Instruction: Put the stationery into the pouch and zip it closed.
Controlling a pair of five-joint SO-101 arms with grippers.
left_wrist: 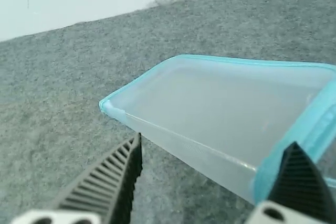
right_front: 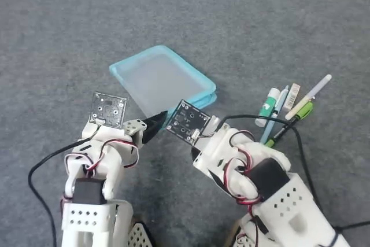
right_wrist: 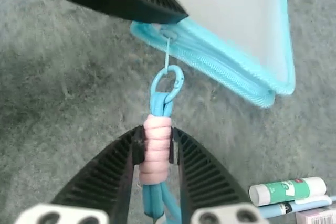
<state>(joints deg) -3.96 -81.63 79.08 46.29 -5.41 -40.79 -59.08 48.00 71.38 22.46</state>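
Right now the right gripper [right_wrist: 156, 135] has its jaws clenched on the pink zip pull [right_wrist: 156, 156]. The left gripper [left_wrist: 215, 142] has its jaws wide apart above the pouch [left_wrist: 220, 103] edge. A hard tug could drag the pouch, since nothing pins it. It lies flat on the worktop [right_front: 69, 39], long side slanting from far left to near right, with the stationery [right_front: 283, 108] lying near it.

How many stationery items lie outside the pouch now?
5, clustered together beside the pouch: glue stick, blue pen, small block, white pen, green marker. Overlaps may hide another.
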